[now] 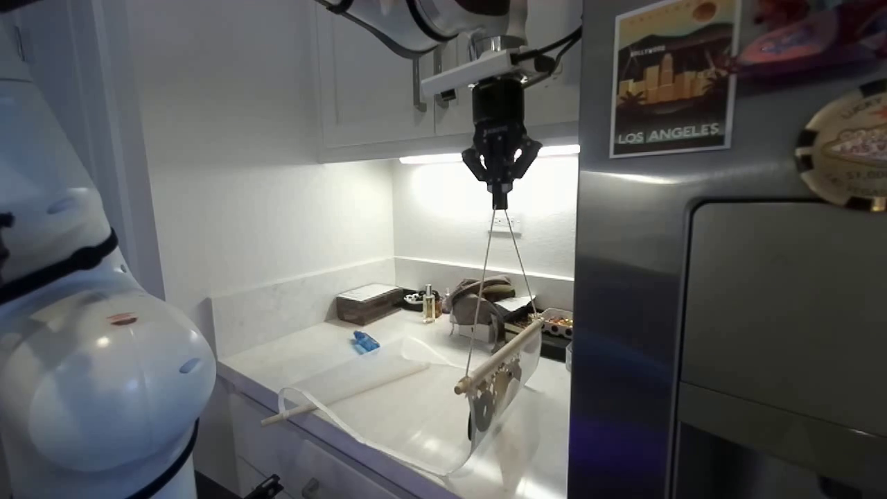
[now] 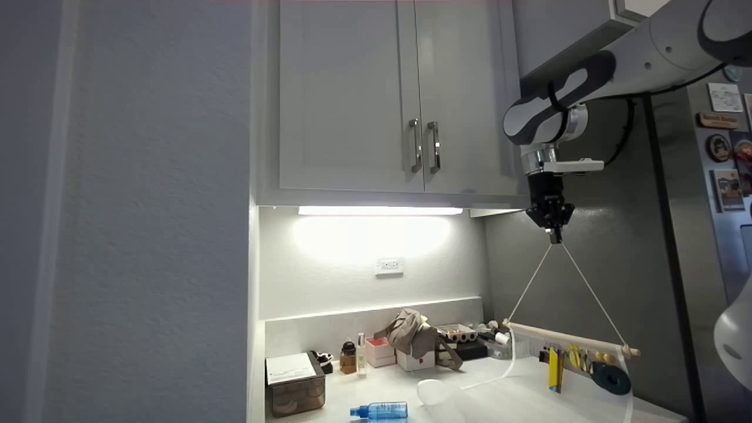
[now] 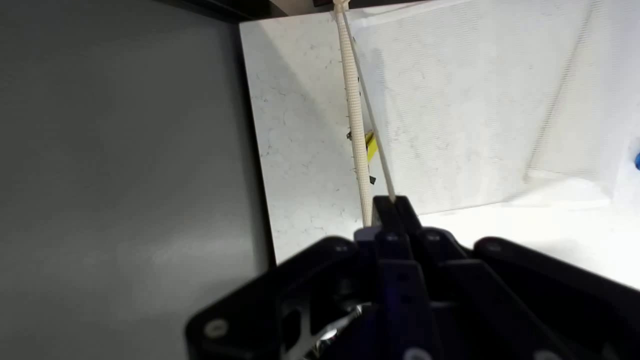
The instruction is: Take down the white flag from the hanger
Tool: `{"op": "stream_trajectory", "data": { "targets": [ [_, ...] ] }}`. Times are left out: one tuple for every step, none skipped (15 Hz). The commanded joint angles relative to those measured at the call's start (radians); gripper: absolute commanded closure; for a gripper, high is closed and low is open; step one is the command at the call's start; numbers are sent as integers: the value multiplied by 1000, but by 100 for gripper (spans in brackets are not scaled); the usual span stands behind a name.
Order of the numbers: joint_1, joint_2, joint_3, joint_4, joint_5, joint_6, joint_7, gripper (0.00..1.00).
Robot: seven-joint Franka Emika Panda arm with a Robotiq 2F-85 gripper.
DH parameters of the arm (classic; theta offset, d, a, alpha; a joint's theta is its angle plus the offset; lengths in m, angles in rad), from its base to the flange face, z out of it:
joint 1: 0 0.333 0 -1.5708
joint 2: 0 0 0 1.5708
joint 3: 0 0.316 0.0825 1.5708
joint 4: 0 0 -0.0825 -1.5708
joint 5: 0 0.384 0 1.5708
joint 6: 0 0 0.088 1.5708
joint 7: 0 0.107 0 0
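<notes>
My gripper (image 1: 499,201) is shut on the thin cord (image 1: 484,277) of the white flag; it also shows shut in an exterior view (image 2: 555,237) and in the wrist view (image 3: 392,202). The cord forms a triangle down to a pale wooden rod (image 1: 502,357), which hangs tilted above the counter. The flag's sheer cloth (image 3: 450,110) falls from this rod. Its upper panel (image 1: 499,398) has yellow and dark shapes. Its lower part spreads on the counter, with a second wooden rod (image 1: 353,393) reaching the front edge. The dark hanger bar is out of view.
A steel fridge (image 1: 624,291) stands close beside the hanging rod. Cabinets with handles (image 2: 352,106) are above the counter (image 1: 284,364). A blue bottle (image 2: 382,410) lies on it. A brown box (image 2: 296,392) and a grey-brown bag (image 2: 405,333) are at the back.
</notes>
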Motion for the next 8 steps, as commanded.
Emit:
{"op": "stream_trajectory", "data": {
  "targets": [
    [-20, 11, 1, -46, -42, 51, -1, 100],
    [-25, 18, -1, -56, -55, 66, 3, 100],
    [-30, 26, -2, -63, -63, 79, 5, 100],
    [-34, 36, -4, -69, -68, 89, 6, 100],
    [-39, 43, -5, -75, -76, 99, 8, 100],
    [-43, 52, -5, -78, -83, 104, 10, 100],
    [-47, 59, -5, -83, -89, 110, 12, 100],
    [-51, 71, -6, -86, -96, 119, 14, 100]
  ]
}}
